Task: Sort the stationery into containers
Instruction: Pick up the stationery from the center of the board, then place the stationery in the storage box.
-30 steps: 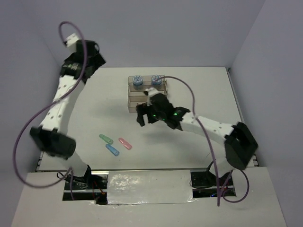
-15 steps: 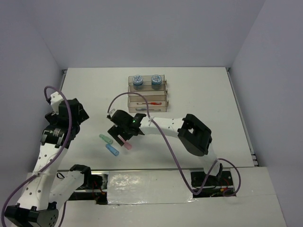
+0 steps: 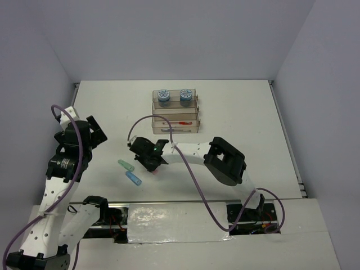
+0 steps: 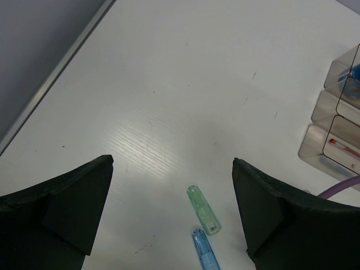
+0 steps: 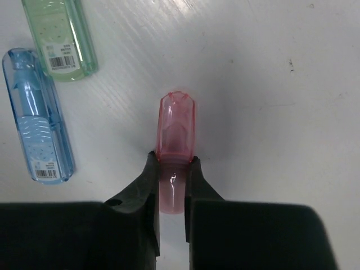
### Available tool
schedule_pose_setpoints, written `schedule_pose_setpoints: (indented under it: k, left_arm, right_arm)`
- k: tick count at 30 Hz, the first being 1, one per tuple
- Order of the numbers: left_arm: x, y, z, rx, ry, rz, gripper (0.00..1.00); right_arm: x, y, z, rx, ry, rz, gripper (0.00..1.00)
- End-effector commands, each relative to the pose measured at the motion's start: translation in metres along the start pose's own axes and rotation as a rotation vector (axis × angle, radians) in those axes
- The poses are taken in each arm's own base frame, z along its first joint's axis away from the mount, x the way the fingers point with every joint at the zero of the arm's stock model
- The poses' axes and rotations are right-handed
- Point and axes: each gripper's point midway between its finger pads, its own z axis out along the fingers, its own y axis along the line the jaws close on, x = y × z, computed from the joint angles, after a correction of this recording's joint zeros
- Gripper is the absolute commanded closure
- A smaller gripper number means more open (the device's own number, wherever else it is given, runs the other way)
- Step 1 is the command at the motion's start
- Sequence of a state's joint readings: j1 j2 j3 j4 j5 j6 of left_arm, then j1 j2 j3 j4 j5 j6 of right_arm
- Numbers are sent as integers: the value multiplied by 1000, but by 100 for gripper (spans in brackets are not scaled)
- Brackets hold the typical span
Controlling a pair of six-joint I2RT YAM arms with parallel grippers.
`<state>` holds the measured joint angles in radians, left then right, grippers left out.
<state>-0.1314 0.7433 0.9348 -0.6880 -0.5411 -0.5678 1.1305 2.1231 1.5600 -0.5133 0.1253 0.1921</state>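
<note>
Fingers (image 5: 147, 185) of R gripper (image 5: 171, 169): nipped tight on pink capsule (image 5: 176, 126), flat on table (image 3: 242, 112), front-centre. L gripper (image 4: 171, 163): spread wide, nothing held, over table's left side. Containers (image 3: 175, 112) at back-centre, w/ left roll (image 3: 163, 95) & right roll (image 3: 185, 95) in rear tray, red pen (image 3: 179, 122) nearer. Green capsule (image 5: 59, 39) & blue capsule (image 5: 36, 115) side by side, just left of pink.

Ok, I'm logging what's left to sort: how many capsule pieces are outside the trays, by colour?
Green capsule: 1
Blue capsule: 1
Pink capsule: 1
Total: 3
</note>
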Motion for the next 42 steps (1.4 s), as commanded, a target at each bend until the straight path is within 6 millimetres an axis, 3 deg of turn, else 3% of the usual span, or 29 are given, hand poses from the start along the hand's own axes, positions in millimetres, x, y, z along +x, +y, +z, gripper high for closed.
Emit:
schedule_pose_setpoints:
  k: [1,3,6,8,11,12,14,16,18,20,21,22,23,24,25,31,39,42]
  left_arm:
    - [-9,-8,0,44,-30,10,1]
    - [-8,-6,0,37,-30,16,1]
    - [-9,-6,-1,41,-36,17,1]
    - [-8,-7,-2,49,-41,22,1]
    - [-8,-10,-2,60,-42,30,1]
    - [-7,-11,-2,66,-37,31,1]
    - [-6,-14,-1,79,-35,35,1]
    - [-5,-16,-1,91,-28,39,1]
    - [-3,-17,0,90,-24,40,1]
    - [-3,-17,0,93,-24,43,1]
    - [-2,-18,1,94,-20,46,1]
    - [-2,-18,1,96,-19,47,1]
    - [-2,-19,1,102,-19,51,1]
    - [-2,-19,0,105,-22,51,1]
    - [-2,-21,0,112,-23,54,1]
    - [0,-26,-1,141,-15,65,1]
    - [2,-31,-1,170,-7,75,1]
    - [3,-32,-1,180,-3,80,1]
  right_arm:
    - [13,3,-6,12,14,-17,100]
    - [-7,6,-18,-34,-64,-18,100]
    - [-50,5,-59,-136,-229,-41,100]
    - [-76,-28,-85,-124,-304,9,100]
    - [-101,-75,-110,-108,-362,57,100]
    - [-109,-81,-120,-142,-389,2,100]
    - [-117,-114,-125,-87,-413,-109,100]
    - [-126,-132,-133,-46,-406,-209,100]
    - [-129,-158,-122,33,-375,-341,100]
    - [-144,-191,-125,162,-366,-373,100]
    - [-141,-206,-105,197,-316,-395,97]
    - [-155,-218,-112,240,-322,-392,97]
    - [-158,-230,-108,253,-311,-386,96]
    - [-153,-237,-87,245,-269,-398,96]
    - [-161,-244,-91,258,-277,-397,96]
    - [-151,-278,-57,355,-232,-427,93]
    - [-139,-293,-33,346,-221,-376,82]
    - [-134,-299,-30,361,-210,-364,63]
